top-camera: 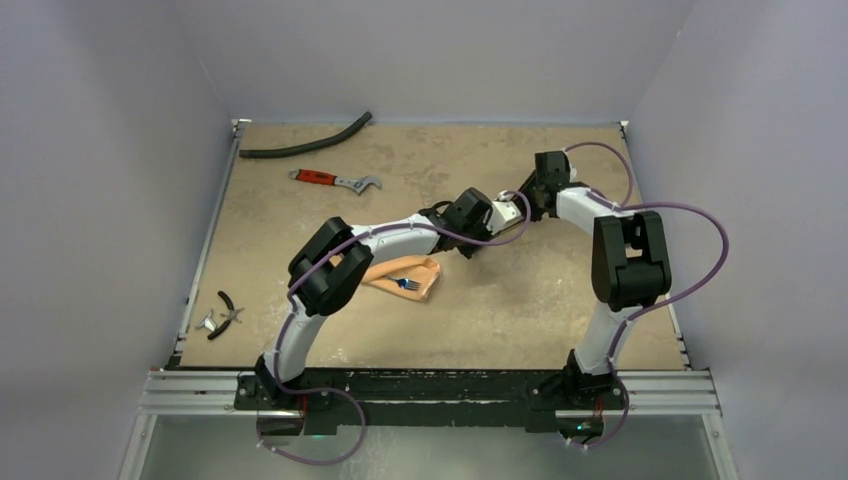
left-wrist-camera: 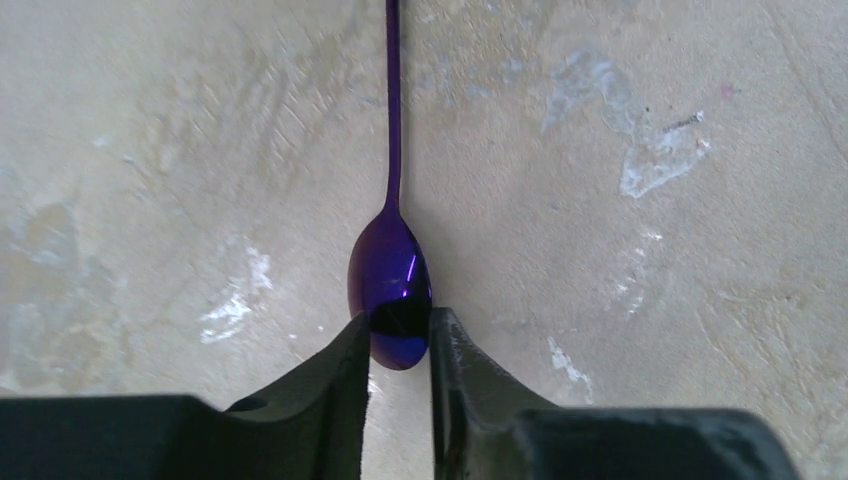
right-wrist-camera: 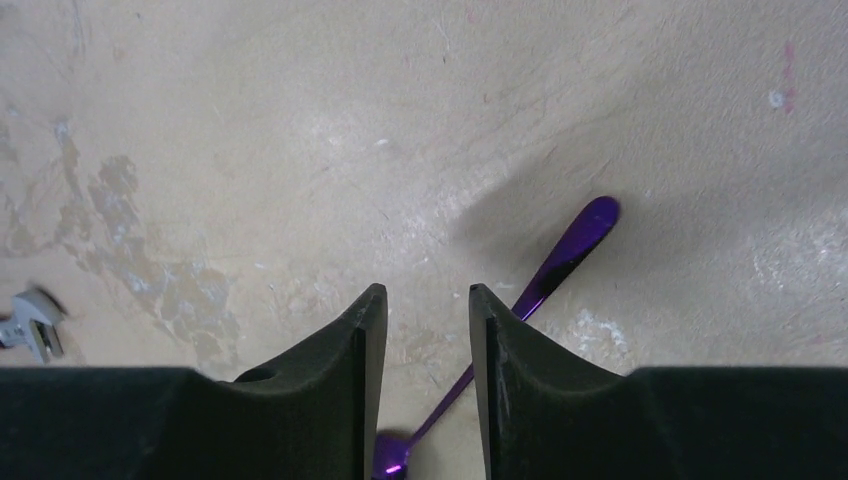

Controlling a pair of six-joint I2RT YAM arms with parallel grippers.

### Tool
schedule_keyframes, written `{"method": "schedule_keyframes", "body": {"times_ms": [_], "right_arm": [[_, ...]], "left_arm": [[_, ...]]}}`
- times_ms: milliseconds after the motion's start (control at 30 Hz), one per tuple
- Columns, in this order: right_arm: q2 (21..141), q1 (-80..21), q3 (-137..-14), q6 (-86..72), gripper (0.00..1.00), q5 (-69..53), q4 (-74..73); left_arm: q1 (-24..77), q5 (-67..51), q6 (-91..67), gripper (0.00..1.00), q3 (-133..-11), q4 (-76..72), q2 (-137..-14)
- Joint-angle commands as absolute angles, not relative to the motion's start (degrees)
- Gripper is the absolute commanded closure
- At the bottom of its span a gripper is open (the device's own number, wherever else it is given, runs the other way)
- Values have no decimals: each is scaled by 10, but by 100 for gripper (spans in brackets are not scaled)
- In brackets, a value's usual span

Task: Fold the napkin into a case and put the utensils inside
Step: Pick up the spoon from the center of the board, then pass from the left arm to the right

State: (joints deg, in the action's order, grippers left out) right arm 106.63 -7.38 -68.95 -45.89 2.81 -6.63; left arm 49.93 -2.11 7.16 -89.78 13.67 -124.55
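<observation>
The slim dark purple spoon (left-wrist-camera: 390,270) lies on the tan table with its handle running away from my left gripper (left-wrist-camera: 397,318). That gripper's jaws are pressed against both sides of the spoon's bowl. In the right wrist view the spoon (right-wrist-camera: 575,240) passes under the right finger of my right gripper (right-wrist-camera: 424,292), which stands open and holds nothing. The peach-orange napkin (top-camera: 385,275) lies folded left of the table's middle, partly under my left arm. The blue fork (top-camera: 407,284) rests on its right end.
A red-handled wrench (top-camera: 335,180) and a curved black hose (top-camera: 310,145) lie at the back left; the wrench's head (right-wrist-camera: 30,325) shows in the right wrist view. Black-handled pliers (top-camera: 228,312) sit by the table's left edge. Both grippers are near each other right of the table's middle, toward the back.
</observation>
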Motion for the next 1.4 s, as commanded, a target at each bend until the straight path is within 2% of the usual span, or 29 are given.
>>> {"method": "schedule_keyframes", "body": {"times_ms": [0, 33, 100, 333, 800, 1000, 1233, 1300, 1367], "right_arm": [[1024, -71, -658, -463, 57, 1, -46], [1017, -71, -647, -465, 55, -12, -43], [1001, -71, -623, -467, 50, -20, -35], [937, -68, -565, -471, 44, -12, -25], [905, -69, -543, -451, 39, -36, -2], [933, -76, -530, -453, 38, -54, 74], [988, -96, -528, -478, 43, -64, 145], [1006, -98, -530, -490, 49, -72, 160], [1018, -107, -529, -500, 59, -72, 175]], "left_arm": [[492, -1, 75, 85, -887, 209, -1289], [489, -2, 72, 87, -890, 212, -1287], [479, -13, 57, 100, -895, 215, -1284], [461, -64, 38, 100, -909, 240, -1287], [460, -76, 43, 100, -900, 234, -1277], [460, -71, 53, 100, -895, 232, -1277], [461, -62, 64, 100, -889, 227, -1275], [461, -63, 65, 100, -889, 228, -1274], [461, -64, 66, 100, -889, 229, -1273]]}}
